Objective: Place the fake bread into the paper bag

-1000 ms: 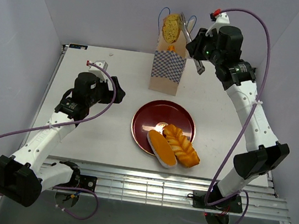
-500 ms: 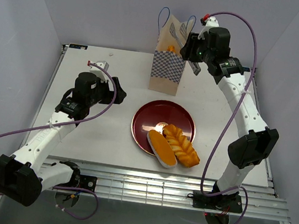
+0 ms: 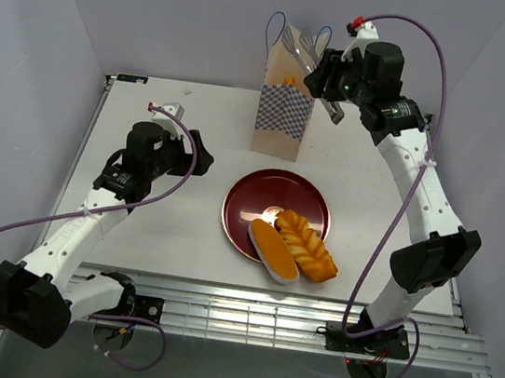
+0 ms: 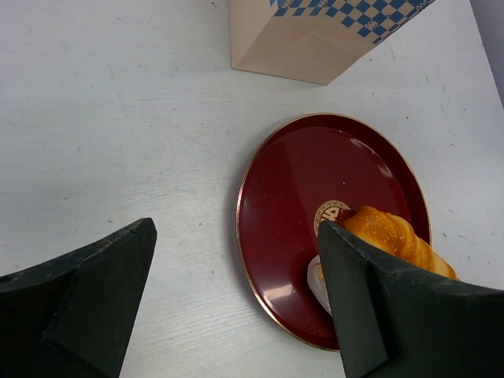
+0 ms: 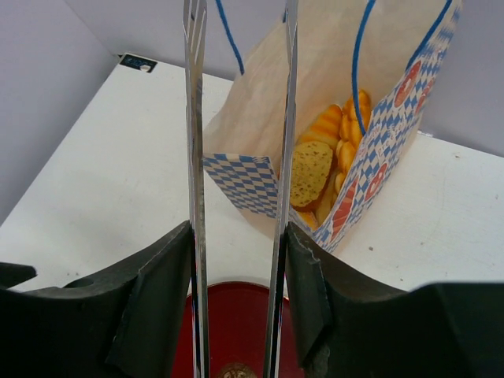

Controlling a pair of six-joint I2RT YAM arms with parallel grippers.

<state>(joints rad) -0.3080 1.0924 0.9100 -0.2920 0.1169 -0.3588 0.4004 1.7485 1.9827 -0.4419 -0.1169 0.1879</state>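
Two pieces of bread are not yet bagged. The left end effector (image 4: pixel 236 315) hangs spread and empty over the surface (image 3: pixel 163 223), left of the plate (image 3: pixel 266 193). On the plate's near rim lie a roll (image 3: pixel 273 250) and a braided loaf (image 3: pixel 305 244), the loaf overhanging; a clumsy pinch could tip either off. The bag (image 5: pixel 331 157) stands behind, bread (image 5: pixel 309 172) inside. Above its mouth the right end effector (image 5: pixel 239 118) hovers, holding open, empty tongs. Its tongs (image 5: pixel 285 142) sit beside the handles (image 5: pixel 358 71); snagging one could topple the bag.

Paper bag (image 5: pixel 260 118) open at 12–1 o'clock, bread pieces (image 5: pixel 311 173) inside. Two thin metal tong blades (image 5: pixel 194 189) run vertically, parted, nothing between. Red plate (image 5: pixel 236 335) rim at 6.
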